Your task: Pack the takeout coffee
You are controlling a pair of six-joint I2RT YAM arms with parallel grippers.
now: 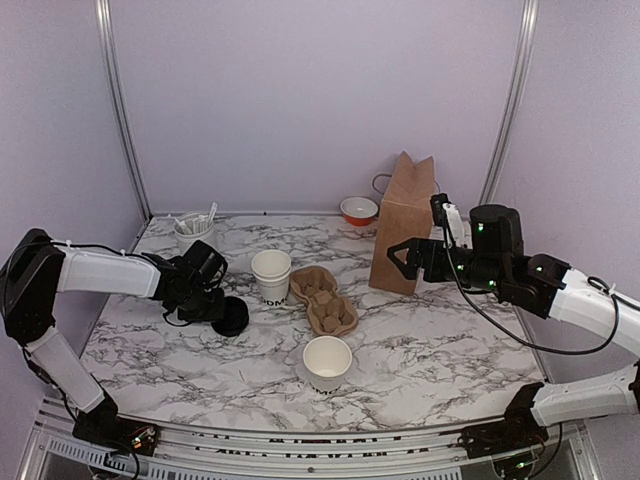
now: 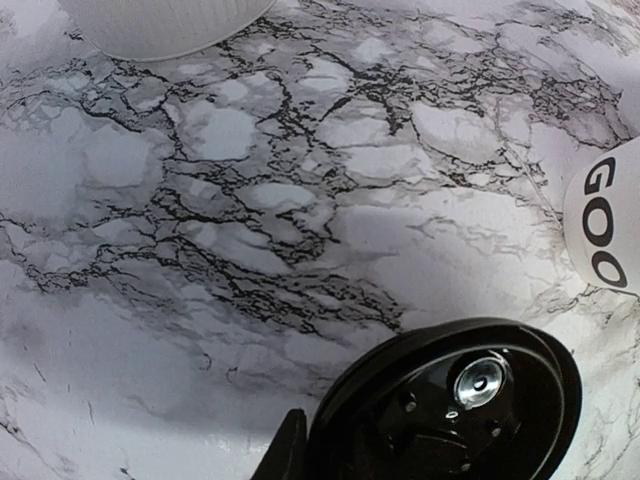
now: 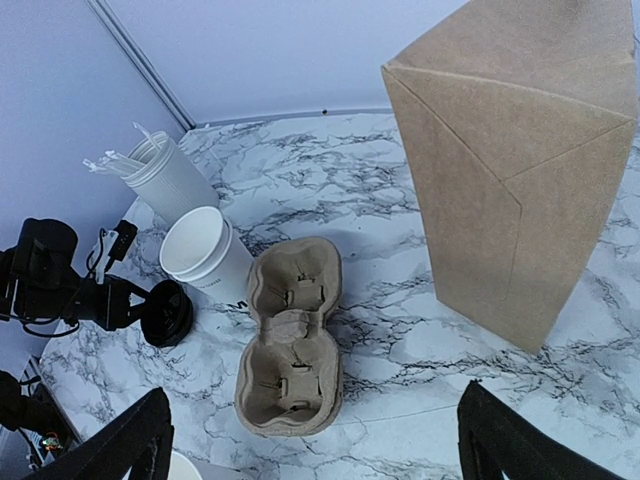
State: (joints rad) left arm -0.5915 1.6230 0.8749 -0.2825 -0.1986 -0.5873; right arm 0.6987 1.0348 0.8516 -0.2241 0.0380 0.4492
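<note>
A round black plastic lid [image 1: 231, 317] held beside a lettered white paper cup [image 1: 271, 276]
The left jaws pinch the lid's edge close to the marble desk [image 1: 430, 340]; the right jaws gape wide

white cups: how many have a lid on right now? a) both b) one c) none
c: the far cup and the near cup both stand open-topped, and the black lid is off to their left, on neither.
</note>
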